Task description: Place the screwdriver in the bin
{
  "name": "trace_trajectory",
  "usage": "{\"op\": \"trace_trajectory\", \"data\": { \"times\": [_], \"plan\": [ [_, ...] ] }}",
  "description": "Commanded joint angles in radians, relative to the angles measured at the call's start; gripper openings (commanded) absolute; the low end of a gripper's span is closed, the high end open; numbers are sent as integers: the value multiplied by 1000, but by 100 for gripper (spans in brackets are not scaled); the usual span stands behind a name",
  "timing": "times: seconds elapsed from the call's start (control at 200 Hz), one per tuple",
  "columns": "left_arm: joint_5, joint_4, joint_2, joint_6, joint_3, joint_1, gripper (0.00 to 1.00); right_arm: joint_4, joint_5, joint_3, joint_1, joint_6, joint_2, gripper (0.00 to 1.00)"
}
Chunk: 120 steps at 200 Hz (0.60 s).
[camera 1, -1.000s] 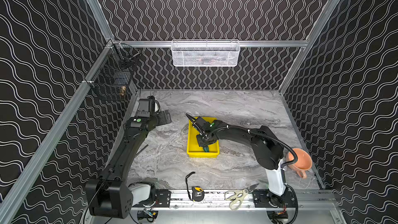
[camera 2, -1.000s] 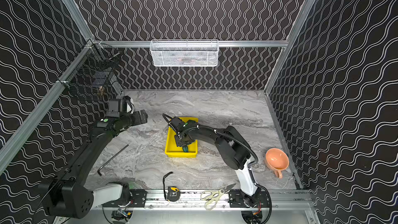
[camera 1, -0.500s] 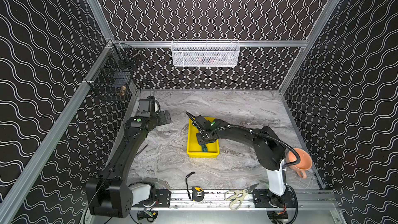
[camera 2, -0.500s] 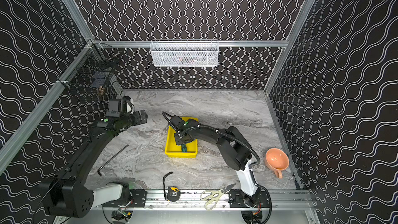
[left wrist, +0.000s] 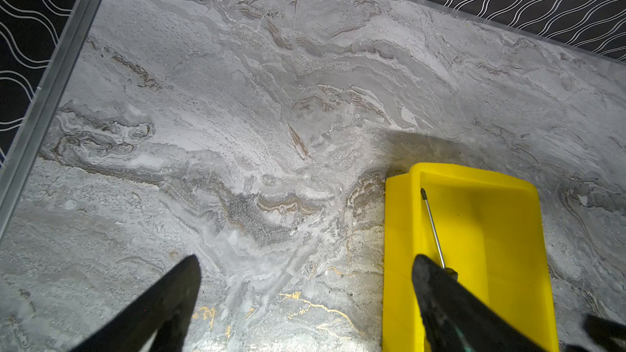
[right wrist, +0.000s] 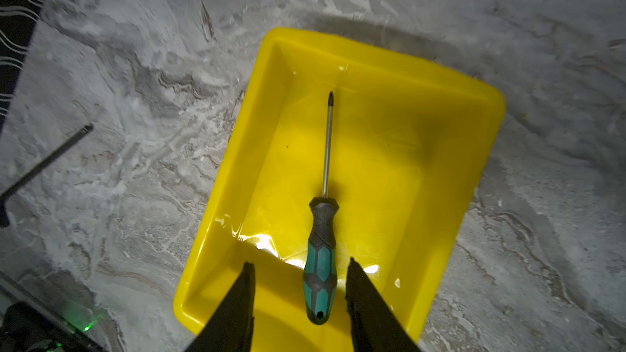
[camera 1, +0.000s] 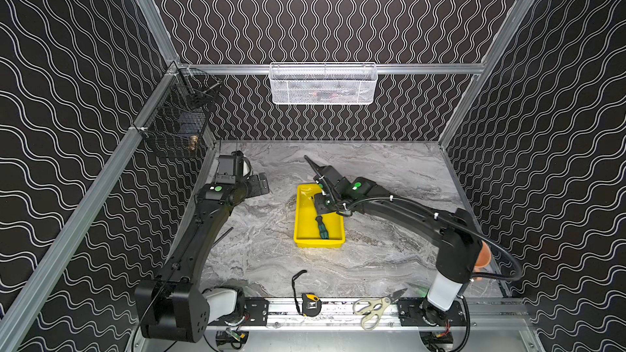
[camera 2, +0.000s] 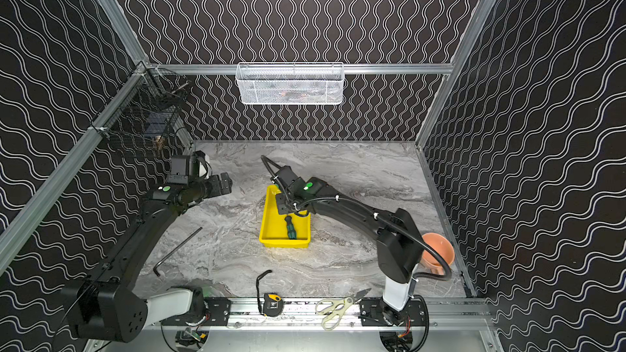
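Opens at the front rail point(camera 1: 338, 310) with scissors point(camera 1: 374, 308) and a tape measure point(camera 1: 310, 303), both well apart from the work. Finds, mid-table, the screwdriver point(right wrist: 321, 259) lying flat on the floor of the yellow bin point(right wrist: 440, 103), handle toward the near end, tip near the far end. Shows the right gripper point(right wrist: 299, 262) hanging over the handle, fingers narrowly parted, one on each side and clear of it. Reads as a task all but done: tool inside, nothing clamped. Appears to leave only lifting that arm away. Catches the left gripper point(left wrist: 306, 257) spread wide and empty above bare table point(left wrist: 237, 130), near the bin's far end. Counts little in the way: a hex key point(camera 2: 176, 250) lying left of the bin, an orange cup point(camera 2: 437, 252) by the right wall, open marble between. Flags the bin's raised rim close beneath the right fingers, so a straight rise looks safest. Ends at the far walls with a white mesh basket point(camera 1: 323, 84) and a black wire basket point(camera 1: 176, 123), both hung high above the table.
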Motion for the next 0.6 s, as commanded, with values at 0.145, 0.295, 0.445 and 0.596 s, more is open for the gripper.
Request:
{"op": "trace_trajectory", "data": {
  "times": [0.145,0.295,0.445,0.596],
  "plan": [
    [73,88,-57,32,-39,2,99,52,-55,-99,-143,-2,-193,50],
    [73,141,-108,52,-77,2,99,107,-98,-206,-295,-12,-335,52],
    [113,142,-113,85,-76,2,99,157,-48,-308,-400,-48,-480,61],
    [112,140,-116,94,-80,2,99,240,4,-432,-511,-68,-603,86]
  ]
}}
